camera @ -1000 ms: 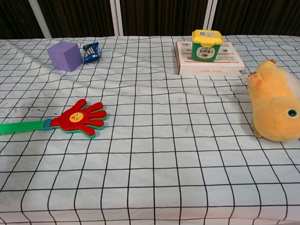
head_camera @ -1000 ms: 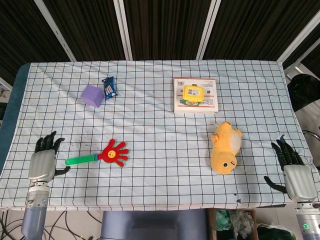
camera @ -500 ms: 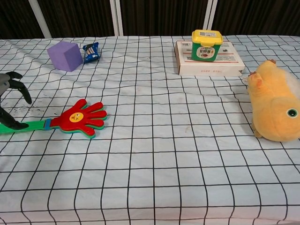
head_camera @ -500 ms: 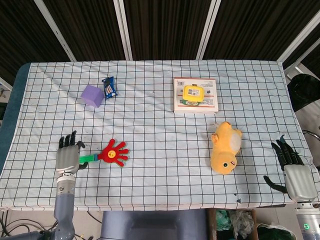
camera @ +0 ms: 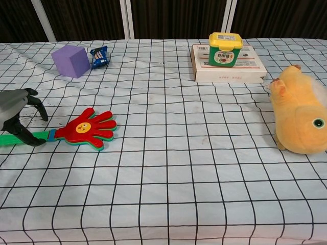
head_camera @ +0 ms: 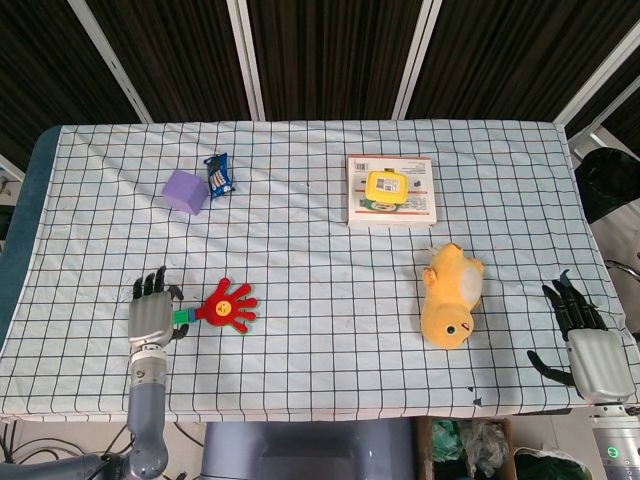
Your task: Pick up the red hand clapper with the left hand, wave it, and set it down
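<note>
The red hand clapper [head_camera: 228, 305] lies flat on the checked cloth at the front left, its green handle [camera: 42, 136] pointing left. My left hand [head_camera: 152, 315] hovers over the handle's outer part, which it hides in the head view. In the chest view the left hand [camera: 18, 113] arches over the handle with fingers apart, and its thumb touches the cloth beside the green handle. Nothing is gripped. My right hand [head_camera: 590, 348] hovers by the table's right edge, fingers spread and empty.
A purple cube [head_camera: 186, 191] and a blue packet [head_camera: 219, 174] lie at the back left. A flat box [head_camera: 391, 202] bearing a yellow-lidded tub [camera: 225, 49] stands at the back centre-right. A yellow plush toy [head_camera: 451, 295] lies on the right.
My left hand has moved right from the table's left edge and now arches over the clapper's green handle. The clapper and the right hand have not moved.
</note>
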Controlling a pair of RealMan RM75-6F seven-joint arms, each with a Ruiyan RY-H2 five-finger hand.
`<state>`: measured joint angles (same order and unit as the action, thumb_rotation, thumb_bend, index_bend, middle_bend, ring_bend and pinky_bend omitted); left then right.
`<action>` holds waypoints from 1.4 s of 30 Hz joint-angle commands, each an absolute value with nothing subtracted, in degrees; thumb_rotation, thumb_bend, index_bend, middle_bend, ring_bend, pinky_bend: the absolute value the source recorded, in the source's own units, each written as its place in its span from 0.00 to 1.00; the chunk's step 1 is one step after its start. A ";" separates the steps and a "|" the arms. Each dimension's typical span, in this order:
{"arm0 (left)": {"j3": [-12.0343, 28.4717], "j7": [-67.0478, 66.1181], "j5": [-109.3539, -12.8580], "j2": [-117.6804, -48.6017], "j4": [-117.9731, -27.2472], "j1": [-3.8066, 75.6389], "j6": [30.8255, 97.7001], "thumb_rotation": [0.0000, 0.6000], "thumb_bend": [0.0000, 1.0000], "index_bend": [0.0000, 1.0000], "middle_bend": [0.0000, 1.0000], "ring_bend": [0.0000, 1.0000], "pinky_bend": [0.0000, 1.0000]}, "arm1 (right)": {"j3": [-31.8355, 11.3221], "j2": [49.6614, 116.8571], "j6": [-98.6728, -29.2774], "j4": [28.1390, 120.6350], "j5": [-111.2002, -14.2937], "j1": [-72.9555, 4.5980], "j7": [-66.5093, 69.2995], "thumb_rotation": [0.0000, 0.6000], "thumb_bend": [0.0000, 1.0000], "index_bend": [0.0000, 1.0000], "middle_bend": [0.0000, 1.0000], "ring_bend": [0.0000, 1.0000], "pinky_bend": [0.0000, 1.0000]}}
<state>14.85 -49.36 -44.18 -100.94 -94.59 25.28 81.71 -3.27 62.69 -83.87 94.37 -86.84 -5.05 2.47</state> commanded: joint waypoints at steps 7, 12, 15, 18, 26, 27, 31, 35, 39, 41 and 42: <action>14.74 -49.18 -43.06 -102.40 -93.56 26.28 81.76 1.00 0.27 0.40 0.00 0.00 0.04 | -3.22 62.55 -83.68 94.54 -86.73 -5.07 2.56 1.00 0.20 0.00 0.00 0.00 0.15; 14.78 -49.13 -42.56 -103.02 -93.29 26.83 81.67 1.00 0.27 0.40 0.00 0.00 0.04 | -3.23 62.43 -83.45 94.71 -86.52 -5.11 2.55 1.00 0.20 0.00 0.00 0.00 0.15; 14.72 -49.10 -42.45 -103.27 -93.21 27.13 81.66 1.00 0.27 0.40 0.00 0.00 0.04 | -3.24 62.39 -83.38 94.77 -86.45 -5.13 2.55 1.00 0.20 0.00 0.00 0.00 0.15; 14.69 -49.17 -42.39 -103.43 -93.15 27.38 81.77 1.00 0.27 0.40 0.00 0.00 0.04 | -3.23 62.35 -83.31 94.85 -86.37 -5.13 2.54 1.00 0.20 0.00 0.00 0.00 0.15; 14.85 -49.18 -41.29 -103.85 -92.73 27.90 81.63 1.00 0.31 0.41 0.00 0.00 0.04 | -3.22 62.26 -83.17 95.01 -86.24 -5.14 2.56 1.00 0.21 0.00 0.00 0.00 0.15; 14.88 -49.13 -41.17 -103.92 -92.69 27.97 81.61 1.00 0.32 0.41 0.00 0.00 0.04 | -3.22 62.24 -83.14 95.06 -86.20 -5.14 2.61 1.00 0.21 0.00 0.00 0.00 0.15; 14.95 -48.87 -40.94 -104.17 -92.46 28.23 81.46 1.00 0.35 0.41 0.00 0.00 0.04 | -3.23 62.19 -83.05 95.13 -86.13 -5.15 2.57 1.00 0.21 0.00 0.00 0.00 0.15; 14.85 -48.40 -41.30 -104.37 -92.32 28.36 81.57 1.00 0.40 0.45 0.03 0.00 0.06 | -3.23 62.17 -83.03 95.14 -86.10 -5.16 2.57 1.00 0.21 0.00 0.00 0.00 0.15; 14.43 -47.45 -42.55 -104.45 -92.19 28.29 82.00 1.00 0.46 0.52 0.10 0.00 0.10 | -3.25 62.12 -82.96 95.16 -86.02 -5.17 2.62 1.00 0.22 0.00 0.00 0.00 0.15; 14.17 -46.51 -43.88 -104.44 -92.01 28.16 82.48 1.00 0.47 0.54 0.14 0.02 0.13 | -3.26 62.09 -82.95 95.20 -85.98 -5.17 2.65 1.00 0.22 0.00 0.00 0.00 0.15; 14.05 -46.16 -44.34 -104.40 -91.96 28.10 82.60 1.00 0.47 0.56 0.17 0.04 0.15 | -3.27 62.08 -82.95 95.21 -85.96 -5.17 2.66 1.00 0.22 0.00 0.00 0.00 0.15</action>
<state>14.29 -46.76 -43.62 -104.43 -92.10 28.21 82.28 -3.27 62.07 -82.95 95.21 -85.96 -5.17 2.67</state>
